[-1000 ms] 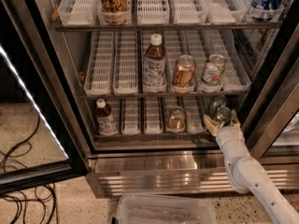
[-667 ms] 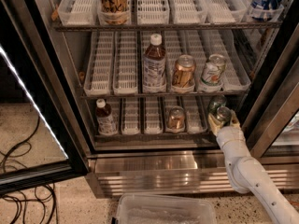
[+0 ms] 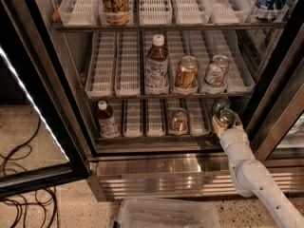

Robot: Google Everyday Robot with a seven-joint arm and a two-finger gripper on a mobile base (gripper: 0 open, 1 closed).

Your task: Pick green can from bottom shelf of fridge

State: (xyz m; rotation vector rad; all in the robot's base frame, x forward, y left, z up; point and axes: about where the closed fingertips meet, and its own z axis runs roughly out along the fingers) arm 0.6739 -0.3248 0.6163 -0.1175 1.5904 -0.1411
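A single camera view is supplied. It stands in front of the tall black-framed display fridge (image 3: pixel 142 175) and above its lower racks, pitched downward and facing into the open cabinet at close range. The frame spans the top white lane trays down to the bottom shelf (image 3: pixel 154 120), the ribbed steel base and the speckled floor (image 3: pixel 28 132). The white arm (image 3: pixel 251 175) enters from the lower right corner, apparently from beside the camera. The gripper (image 3: pixel 227 122) is at the right front of the bottom shelf.

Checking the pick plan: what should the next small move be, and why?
Probably draw the end effector straight back: it sits around the front green can at the bottom shelf's right end, with the rack above close overhead.
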